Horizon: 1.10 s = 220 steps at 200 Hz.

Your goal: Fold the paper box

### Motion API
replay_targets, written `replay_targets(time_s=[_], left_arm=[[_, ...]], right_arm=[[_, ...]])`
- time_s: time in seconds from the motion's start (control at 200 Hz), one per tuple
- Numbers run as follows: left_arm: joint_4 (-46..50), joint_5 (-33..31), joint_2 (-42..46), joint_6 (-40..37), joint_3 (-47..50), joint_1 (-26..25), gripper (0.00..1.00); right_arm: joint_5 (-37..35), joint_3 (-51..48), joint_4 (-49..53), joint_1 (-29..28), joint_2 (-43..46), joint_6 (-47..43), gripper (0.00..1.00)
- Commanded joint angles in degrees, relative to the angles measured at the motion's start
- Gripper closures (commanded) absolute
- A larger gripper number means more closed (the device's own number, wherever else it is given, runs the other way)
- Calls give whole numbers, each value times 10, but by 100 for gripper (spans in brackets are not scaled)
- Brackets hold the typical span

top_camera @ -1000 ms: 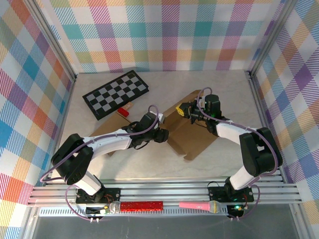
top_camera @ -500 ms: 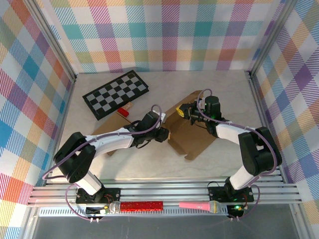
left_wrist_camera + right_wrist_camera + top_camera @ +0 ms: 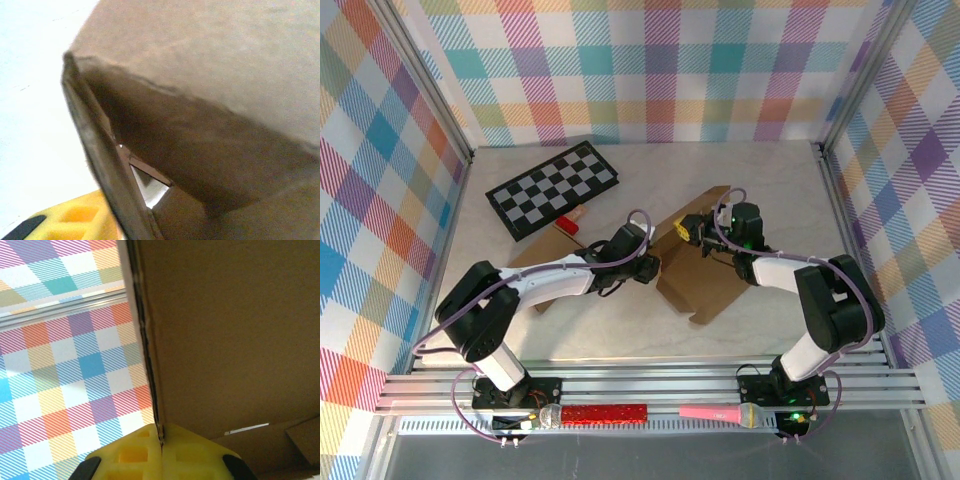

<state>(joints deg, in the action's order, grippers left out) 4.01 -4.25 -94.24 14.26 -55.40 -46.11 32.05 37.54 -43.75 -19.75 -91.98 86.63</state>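
Observation:
The brown paper box (image 3: pixel 705 275) lies partly unfolded at the table's middle right, one flap (image 3: pixel 705 200) raised at the back. My right gripper (image 3: pixel 686 229) is shut on that flap's edge; in the right wrist view its yellow fingers (image 3: pixel 135 455) meet on the cardboard edge (image 3: pixel 150 365). My left gripper (image 3: pixel 651 268) is at the box's left edge. In the left wrist view one yellow finger (image 3: pixel 70 220) shows left of a dark cardboard edge (image 3: pixel 100 150), set well off centre, and brown cardboard (image 3: pixel 210 75) hides the other finger.
A checkered board (image 3: pixel 552 188) lies at the back left, a small red block (image 3: pixel 567 225) by its near edge. Another flat cardboard sheet (image 3: pixel 528 262) lies under my left arm. A red stick (image 3: pixel 605 412) and a pink microphone (image 3: pixel 720 412) rest on the front rail.
My right gripper has drawn the flap slightly nearer and to the right. My left gripper has crept a little right against the box's edge.

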Motion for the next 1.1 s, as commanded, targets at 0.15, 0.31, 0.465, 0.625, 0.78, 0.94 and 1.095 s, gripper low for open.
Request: replay_targets(time_s=[0.15,0.31,0.465,0.625,0.78,0.94,1.095], left_arm=[[-31,-24,-15,20,-9,-5,61],[-40,-19,-18,23,-11,-11,63],[-33,-40,-25,21,-22,-25,65],[-36,-79,-35,54,-23,-31,64],[-46,-109,-41,87,-26,-33,64],[-50,-131,-51,111,-31,-33,63],[-52,-139,-59,125,-33,-35,62]], right_arm=[[-7,-47,-121,-7,-31,18,100],[-11,-68,-160,-8,-44,34,100],[-15,-69,-166,-10,-44,41,100],[-22,-70,-160,-19,-34,44,100],[-31,-78,-156,-30,-29,44,100],[-36,-102,-179,-31,-38,50,100],[-40,-120,-205,-32,-46,65,100]])
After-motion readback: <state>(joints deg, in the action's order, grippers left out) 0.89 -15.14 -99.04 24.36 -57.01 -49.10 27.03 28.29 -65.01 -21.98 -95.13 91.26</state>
